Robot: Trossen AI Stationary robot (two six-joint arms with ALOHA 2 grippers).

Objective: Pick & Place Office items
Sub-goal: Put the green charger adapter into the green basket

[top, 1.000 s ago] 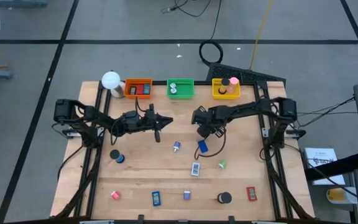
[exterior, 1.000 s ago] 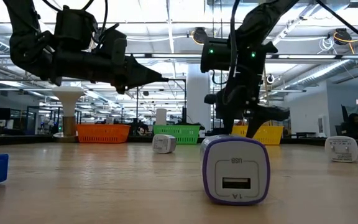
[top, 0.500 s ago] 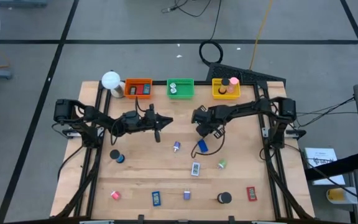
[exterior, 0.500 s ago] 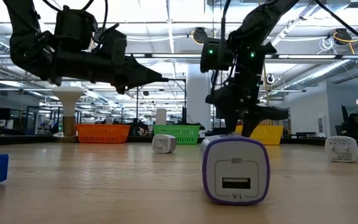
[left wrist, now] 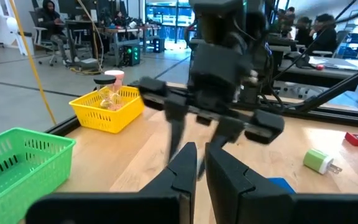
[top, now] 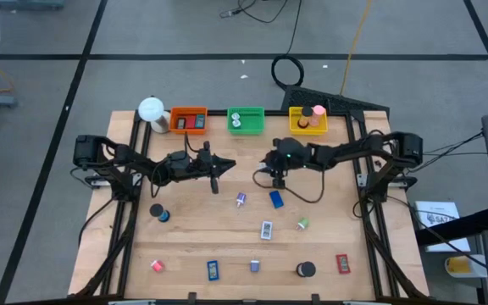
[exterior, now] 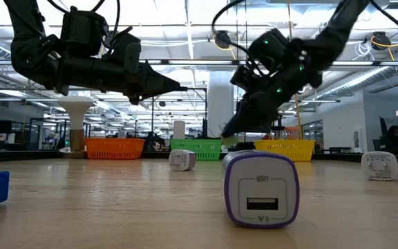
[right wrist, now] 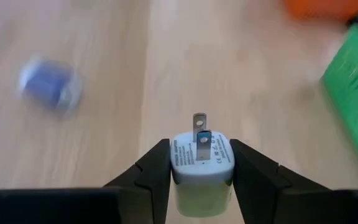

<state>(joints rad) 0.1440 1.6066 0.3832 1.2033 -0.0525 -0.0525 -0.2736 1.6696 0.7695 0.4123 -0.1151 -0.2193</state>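
From above, I see the right end effector near the frame's centre, its load hidden; the left end effector hovers left of it. My right wrist view shows it pinching a white charger, prongs outward, a blurred blue object and the green tray beyond. My left wrist view shows its fingers pressed together. Low view: a purple charger fills the foreground.

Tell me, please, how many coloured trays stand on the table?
3, in a row along the far edge of the table: the orange tray beside the white lamp, the green tray in the middle, the yellow tray rightmost. None appears hidden.
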